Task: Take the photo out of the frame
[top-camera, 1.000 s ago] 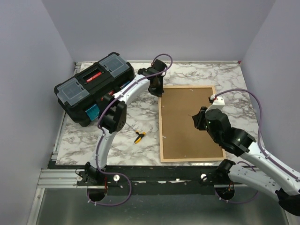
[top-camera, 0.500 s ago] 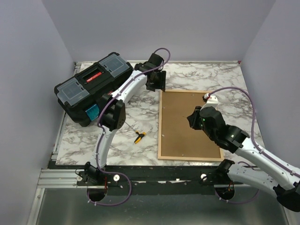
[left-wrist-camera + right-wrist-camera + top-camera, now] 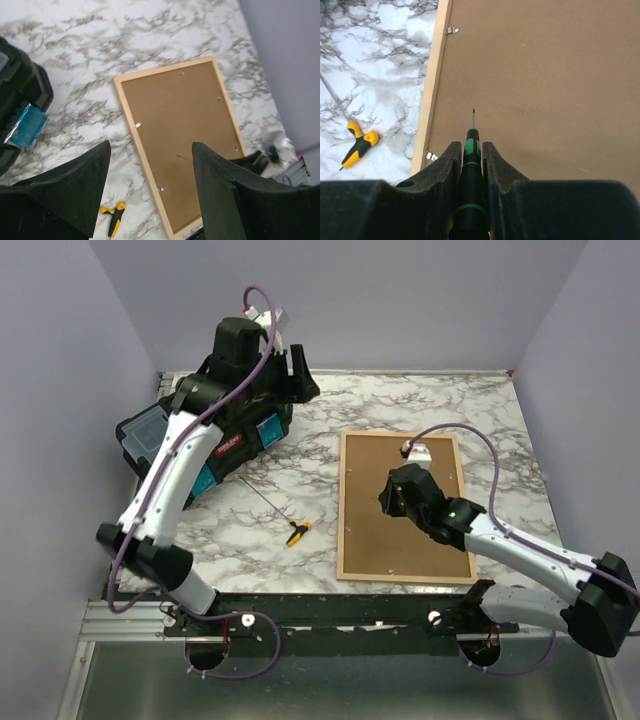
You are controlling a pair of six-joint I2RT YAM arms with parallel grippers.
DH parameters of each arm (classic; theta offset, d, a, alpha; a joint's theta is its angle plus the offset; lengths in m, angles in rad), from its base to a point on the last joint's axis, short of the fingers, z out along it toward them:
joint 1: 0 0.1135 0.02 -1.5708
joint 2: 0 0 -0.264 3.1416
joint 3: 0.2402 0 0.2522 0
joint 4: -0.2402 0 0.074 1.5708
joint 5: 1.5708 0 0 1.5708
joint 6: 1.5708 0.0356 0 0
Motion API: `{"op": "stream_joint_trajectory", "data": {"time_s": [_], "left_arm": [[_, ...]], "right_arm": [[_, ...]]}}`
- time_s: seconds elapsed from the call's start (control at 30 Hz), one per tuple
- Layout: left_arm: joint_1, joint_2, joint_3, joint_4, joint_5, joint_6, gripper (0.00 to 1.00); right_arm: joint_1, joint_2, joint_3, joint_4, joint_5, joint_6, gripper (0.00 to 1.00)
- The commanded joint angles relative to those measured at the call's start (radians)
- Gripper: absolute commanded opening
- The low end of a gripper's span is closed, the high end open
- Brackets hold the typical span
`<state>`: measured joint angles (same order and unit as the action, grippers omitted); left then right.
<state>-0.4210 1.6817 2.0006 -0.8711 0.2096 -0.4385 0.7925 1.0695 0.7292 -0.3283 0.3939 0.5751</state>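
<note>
Since a second ago the left arm (image 3: 180,455) has swung up and away from the far left corner of the frame (image 3: 342,510) and now hangs over the black toolbox (image 3: 160,435), left jaws spread wide and holding nothing, while the right arm (image 3: 500,540) has slid leftward across the brown backing board (image 3: 375,455). Its right jaws are clenched on a slim green-and-black screwdriver (image 3: 470,175), tip pointing at bare board between two small metal clips (image 3: 451,30) on the left rail. The frame lies face down on the marble tabletop (image 3: 400,400), board uppermost, so the photo cannot be seen; it is presumably sandwiched beneath the board. A yellow-and-black T-handle tool (image 3: 298,531) lies just beside the frame's left edge. The likely trouble: nothing is steadying the frame, so prying at a clip could shove the whole thing across the smooth tabletop rather than turn the clip. A tip that skids off the small clip might gouge the board, and pressing too hard could dent the print beneath or strain the pane
</note>
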Motion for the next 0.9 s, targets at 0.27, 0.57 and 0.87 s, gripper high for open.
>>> {"op": "stream_joint_trajectory", "data": {"time_s": [0.27,0.57,0.87], "left_arm": [[-0.01,-0.31,-0.595,0.329,0.0,0.118,0.67],[-0.011,-0.261,-0.565,0.305,0.03,0.101,0.67],[-0.01,-0.271,-0.567,0.31,0.04,0.105,0.68]], "right_arm": [[0.005,0.305,0.126,0.25,0.078,0.021,0.01],[0.004,0.518,0.329,0.236,0.162,0.024,0.01],[0.004,0.607,0.426,0.199,0.222,-0.02,0.01]]}}
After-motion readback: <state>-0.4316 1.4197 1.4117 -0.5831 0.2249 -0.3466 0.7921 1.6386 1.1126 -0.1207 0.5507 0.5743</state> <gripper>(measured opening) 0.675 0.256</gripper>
